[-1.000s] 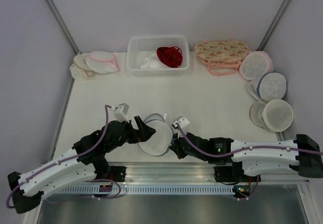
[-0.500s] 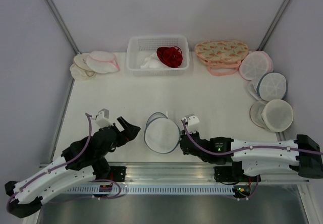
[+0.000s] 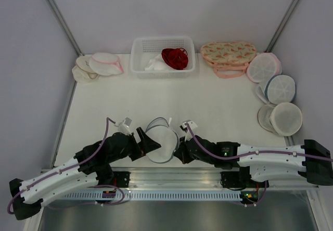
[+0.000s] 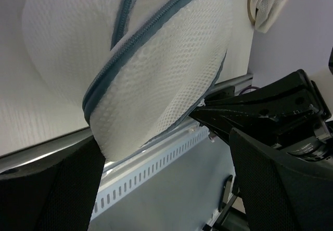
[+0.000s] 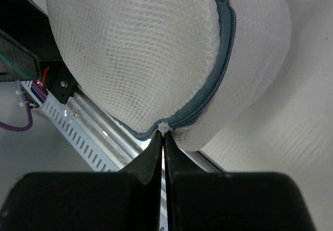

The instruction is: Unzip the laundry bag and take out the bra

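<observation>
The laundry bag (image 3: 164, 140), round white mesh with a grey-blue zipper rim, sits at the table's near edge between my two grippers. My right gripper (image 3: 178, 149) is shut on the bag's small white zipper pull (image 5: 164, 128), at the lower end of the zipper (image 5: 221, 80); in the right wrist view the gripper (image 5: 164, 140) is just below the bag (image 5: 140, 49). My left gripper (image 3: 148, 142) is open at the bag's left side. In the left wrist view its fingers (image 4: 67, 184) are spread wide below the bag (image 4: 151, 75). The bra is hidden.
A white basket (image 3: 136, 54) at the back holds a red lacy garment (image 3: 175, 57) and a white cloth. A flowered pink pouch (image 3: 228, 53) and several round bags (image 3: 281, 88) lie at the right. A pink-rimmed bag (image 3: 105, 63) lies back left. A metal rail (image 3: 171, 176) runs along the near edge.
Half a second ago my left gripper was off to the left of the bag; it has moved right against it. The bag has shifted slightly toward the near edge with my right gripper.
</observation>
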You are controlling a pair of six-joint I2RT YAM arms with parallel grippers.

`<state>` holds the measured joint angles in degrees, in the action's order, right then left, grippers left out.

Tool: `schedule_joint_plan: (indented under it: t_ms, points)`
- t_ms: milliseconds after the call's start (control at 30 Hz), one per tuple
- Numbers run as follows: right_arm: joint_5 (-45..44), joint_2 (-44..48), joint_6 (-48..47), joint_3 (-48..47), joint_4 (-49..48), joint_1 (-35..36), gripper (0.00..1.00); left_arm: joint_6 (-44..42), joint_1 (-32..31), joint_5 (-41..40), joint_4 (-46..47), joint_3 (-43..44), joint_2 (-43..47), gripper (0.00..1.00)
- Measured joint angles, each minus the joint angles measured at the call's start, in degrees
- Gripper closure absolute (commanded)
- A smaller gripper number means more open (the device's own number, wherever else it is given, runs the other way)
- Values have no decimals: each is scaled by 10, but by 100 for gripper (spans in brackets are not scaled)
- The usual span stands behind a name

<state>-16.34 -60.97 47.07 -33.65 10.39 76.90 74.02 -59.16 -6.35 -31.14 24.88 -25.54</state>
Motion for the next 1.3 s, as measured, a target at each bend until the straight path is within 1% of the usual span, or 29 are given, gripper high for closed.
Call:
schedule_joint_plan:
  t_ms: [200, 267, 300, 367, 467, 600, 733, 833, 900, 967, 1067, 1100, 1167, 1300]
  points:
    - [59, -9, -2, 13, -58, -11, 100, 17, -35, 17, 24, -21, -36, 0]
    - [77, -12, -2, 19, -80, -12, 100, 18, -50, 14, 24, -28, -41, 1]
    - [84, -13, -2, 21, -88, -12, 100, 19, -54, 8, 25, -31, -42, 2]
    - [88, -16, -2, 21, -94, -13, 100, 18, -56, -4, 25, -34, -42, 2]
    - [70, -17, -2, 19, -79, -13, 100, 17, -57, -41, 32, -34, -42, 0]
    - [17, -13, 1, 8, -27, -13, 100, -3, -57, -95, 67, -30, -61, 0]
    - [-40, 3, 9, -6, 21, -13, 100, -52, -53, -144, 140, -18, -105, 0]
    - [-73, 12, 17, -9, 43, -13, 100, -106, -36, -162, 212, -5, -152, 0]
    - [-93, 14, 24, -9, 54, -13, 100, -145, -12, -163, 254, 10, -188, 0]
    - [-108, 14, 30, -9, 60, -13, 100, -174, 21, -150, 285, 28, -222, 0]
    - [-124, 14, 39, -9, 69, -13, 100, -203, 101, -95, 323, 57, -267, 1]
    - [-129, 14, 41, -9, 71, -13, 99, -213, 121, -87, 326, 67, -277, 0]
    - [-142, 14, 47, -9, 75, -13, 99, -231, 141, -83, 321, 85, -285, 0]
    - [-172, 14, 59, -9, 85, -13, 100, -252, 142, -99, 257, 140, -281, 0]
